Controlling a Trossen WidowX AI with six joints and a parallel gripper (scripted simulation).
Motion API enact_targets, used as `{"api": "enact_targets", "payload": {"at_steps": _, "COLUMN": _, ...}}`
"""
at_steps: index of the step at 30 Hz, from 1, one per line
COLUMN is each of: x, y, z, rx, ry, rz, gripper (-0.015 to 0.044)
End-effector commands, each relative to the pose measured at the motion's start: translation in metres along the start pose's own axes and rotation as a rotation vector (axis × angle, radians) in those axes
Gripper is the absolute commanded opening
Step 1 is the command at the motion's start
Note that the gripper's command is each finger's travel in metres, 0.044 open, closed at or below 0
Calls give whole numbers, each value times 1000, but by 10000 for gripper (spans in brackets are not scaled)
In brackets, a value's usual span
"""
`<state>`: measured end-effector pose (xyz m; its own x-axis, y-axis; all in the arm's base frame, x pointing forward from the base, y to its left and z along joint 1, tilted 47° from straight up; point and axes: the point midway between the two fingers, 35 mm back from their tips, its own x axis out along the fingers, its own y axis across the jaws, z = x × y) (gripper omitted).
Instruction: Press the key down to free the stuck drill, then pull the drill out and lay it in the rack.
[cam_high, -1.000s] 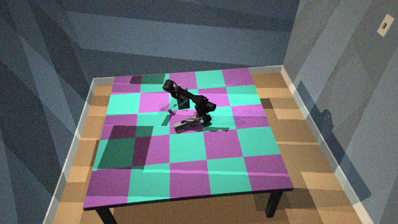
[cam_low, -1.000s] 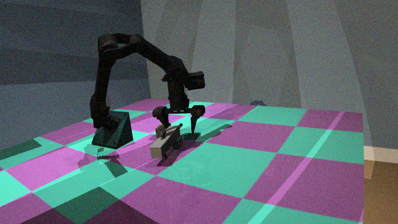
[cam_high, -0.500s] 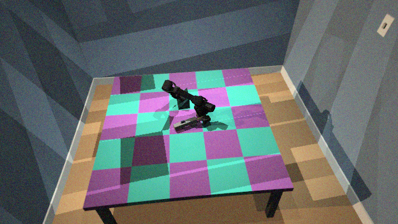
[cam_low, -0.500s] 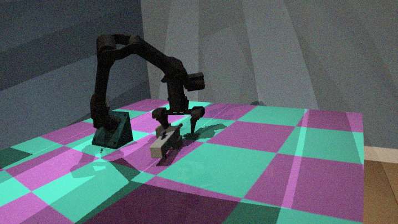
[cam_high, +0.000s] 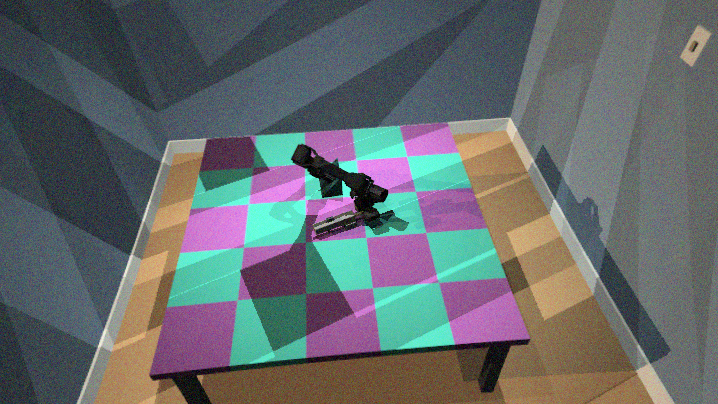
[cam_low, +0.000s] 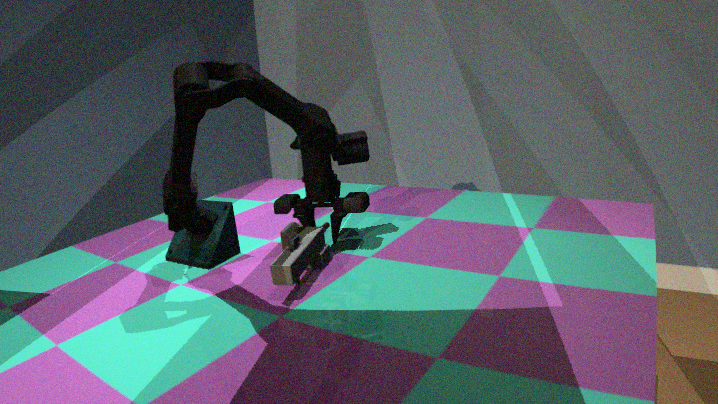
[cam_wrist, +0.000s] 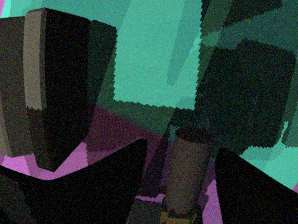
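A long beige and dark grey assembly (cam_high: 331, 225) (cam_low: 283, 271) lies on the checkered table, with a small beige block (cam_low: 288, 233) on its side nearer the arm's base. I cannot tell its rack and key apart. A brown-grey round rod (cam_wrist: 187, 175), apparently the drill's end, sticks out at its far end, with a yellowish band below it in the wrist view. My gripper (cam_low: 325, 236) (cam_wrist: 182, 152) points down at this end, its fingers partly open on either side of the rod. Gaps show beside the rod, and nothing is gripped. The rest of the drill is hidden.
The arm's dark wedge-shaped base (cam_high: 331, 188) (cam_low: 210, 246) stands on the table behind the assembly. A tall beige and black block (cam_wrist: 50, 75) stands left of the fingers in the wrist view. Dark shadows cross the checkered table (cam_high: 401, 321) (cam_low: 391, 281).
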<state>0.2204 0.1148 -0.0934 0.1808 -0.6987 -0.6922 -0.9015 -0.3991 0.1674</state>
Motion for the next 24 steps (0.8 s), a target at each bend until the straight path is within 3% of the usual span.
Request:
{"api": "enact_targets", "payload": {"at_steps": 1, "x": 0, "y": 0, "z": 0, "rx": 0, "ry": 0, "rz": 0, "gripper": 99}}
{"api": "enact_targets", "payload": {"at_steps": 3, "x": 0, "y": 0, "z": 0, "rx": 0, "ry": 0, "rz": 0, "gripper": 46}}
{"api": "enact_targets", "payload": {"at_steps": 10, "x": 0, "y": 0, "z": 0, "rx": -1, "ry": 1, "rz": 0, "gripper": 0}}
{"api": "enact_targets", "payload": {"at_steps": 24, "x": -2, "y": 1, "z": 8, "rx": -5, "ry": 5, "rz": -1, "gripper": 0}}
